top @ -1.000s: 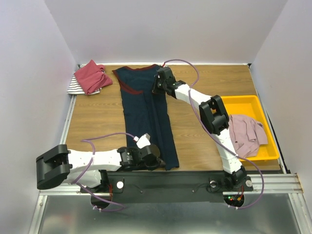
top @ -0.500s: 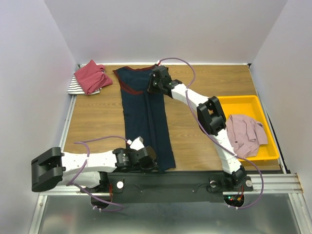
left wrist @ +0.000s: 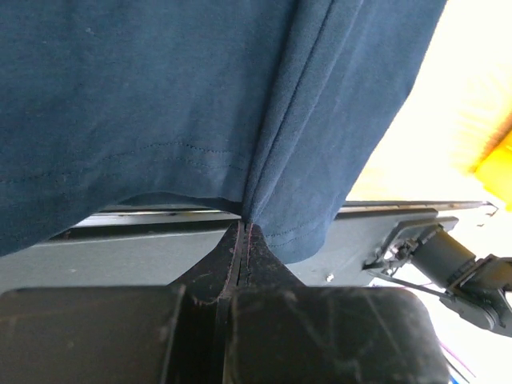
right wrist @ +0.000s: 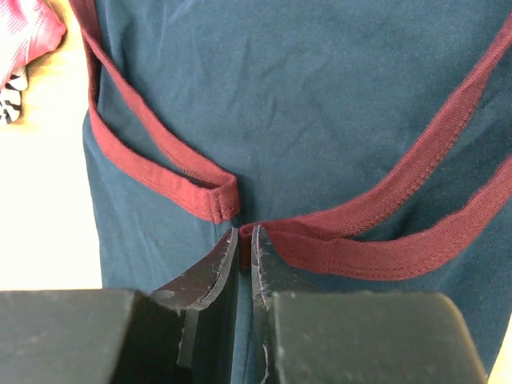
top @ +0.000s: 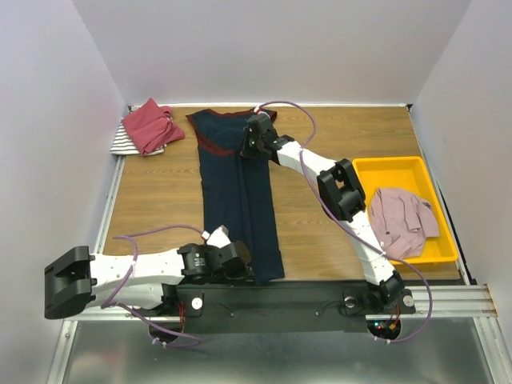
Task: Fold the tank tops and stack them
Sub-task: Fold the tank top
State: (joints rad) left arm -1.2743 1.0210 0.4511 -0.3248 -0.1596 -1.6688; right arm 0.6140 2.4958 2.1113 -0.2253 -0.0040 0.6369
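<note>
The navy tank top (top: 238, 200) is pinched at both ends. The left gripper (left wrist: 244, 228) has its jaws pressed together on a gathered fold of the bottom hem, right at the near edge of the table (top: 160, 200). The right gripper (right wrist: 245, 234) has its jaws nipped almost closed on the maroon trim where two bands meet, up at the far end. Between them the cloth lies long and narrow on the wood, seemingly doubled lengthwise.

It looks light and limp to me, with no stiffness at all, so I'd expect it to sag and drag wherever it isn't held. The stitched hem and trim seem the soundest places to grip, being firmer than the plain cloth.

I count four tops. There is this navy one, a red one (top: 150, 126) lying on a striped one (top: 122, 145) in the far left corner, and a pale pink one (top: 400, 220) draped in the single yellow tray (top: 388, 162) on the right.
</note>
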